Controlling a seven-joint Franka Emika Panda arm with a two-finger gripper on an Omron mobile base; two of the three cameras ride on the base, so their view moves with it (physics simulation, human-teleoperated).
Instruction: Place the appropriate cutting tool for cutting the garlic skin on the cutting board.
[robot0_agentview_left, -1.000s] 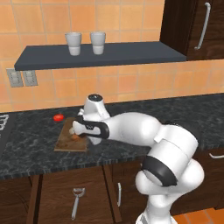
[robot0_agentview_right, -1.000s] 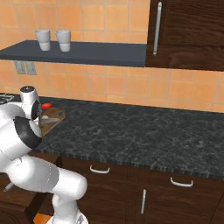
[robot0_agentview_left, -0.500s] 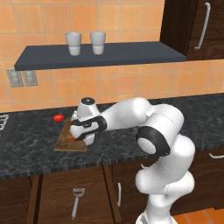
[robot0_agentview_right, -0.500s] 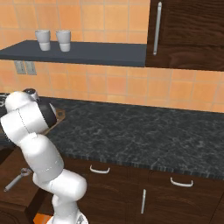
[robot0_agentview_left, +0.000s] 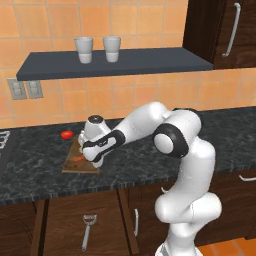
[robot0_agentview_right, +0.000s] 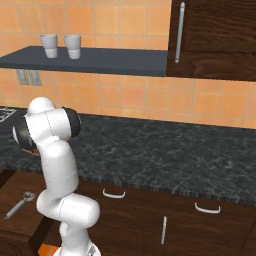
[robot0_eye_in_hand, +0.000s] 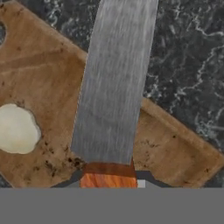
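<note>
In the hand view the knife's broad grey blade (robot0_eye_in_hand: 114, 83) runs up the middle, slanting across the brown cutting board (robot0_eye_in_hand: 175, 151) and out over the dark counter. Its orange handle (robot0_eye_in_hand: 109, 178) sits between my fingertips, and my gripper (robot0_eye_in_hand: 109, 180) is shut on it. The pale garlic (robot0_eye_in_hand: 16, 129) lies on the board to the left of the blade, apart from it. In the left base view my gripper (robot0_agentview_left: 95, 161) is low over the right part of the board (robot0_agentview_left: 72, 168). My hand hides the garlic there.
A small red round item (robot0_agentview_left: 66, 134) lies on the black counter behind the board. A grey metal peeler (robot0_agentview_left: 88, 231) (robot0_agentview_right: 20, 204) lies in the open drawer below the counter. Two cups (robot0_agentview_left: 85, 49) stand on the shelf above. A stove edge (robot0_agentview_left: 4, 142) is at the far left.
My arm has folded up, elbow and shoulder swinging higher over the counter's edge. The hand has stayed over the board, sinking slightly, still holding the knife.
</note>
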